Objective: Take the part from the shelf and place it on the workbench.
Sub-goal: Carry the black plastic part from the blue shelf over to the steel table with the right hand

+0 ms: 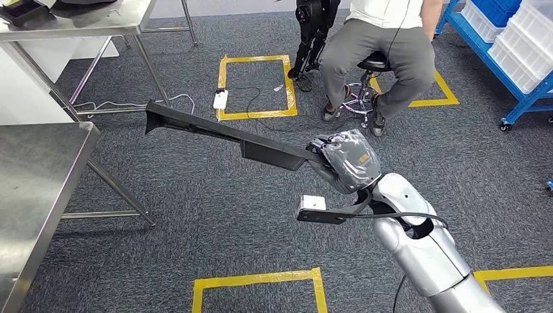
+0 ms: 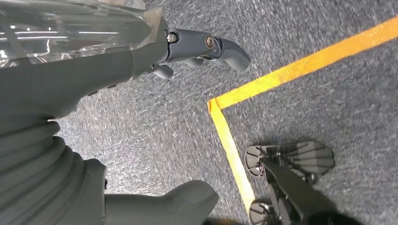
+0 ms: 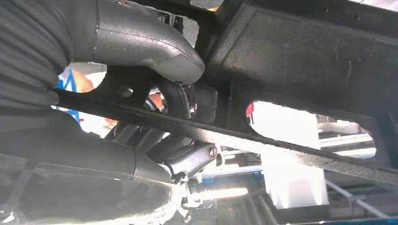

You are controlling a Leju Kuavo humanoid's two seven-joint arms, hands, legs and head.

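Stretching from the centre of the head view toward its upper left, a long black part [image 1: 225, 134] was held out over the grey carpet [image 1: 215, 215] by the right hand [image 1: 345, 163]. No brand, label or writing could be read on the part or anywhere else. The part was gripped at its lower right end, with the hand wrapped in a clear plastic film and the silver arm entering from the lower right corner of the frame. The free end of the part, a flared, wedge-shaped tip, was seen near the middle left of the frame, above the floor and apart from the steel counter [image 1: 36, 195] at the left edge. In the right wrist view, the thick grey thumb [image 3: 150, 44] was pressed over one side of the part [image 3: 300, 61] and darker fingers [image 3: 192, 157] were curled under a thin black rib, so the part was clamped between them. The part appeared matt black and rigid, with a flat textured panel and oval cut-outs.

In the left wrist view, the left hand [image 2: 141, 61] was seen over carpet and yellow floor tape [image 2: 281, 75], holding nothing, with thumb and fingers well apart.

Yellow tape squares were marked on the carpet. A person on a stool [image 1: 368, 65] was seated at the upper centre right, and blue racking with white bins [image 1: 515, 45] stood in the upper right corner. A second steel counter [image 1: 98, 23] occupied the upper left.
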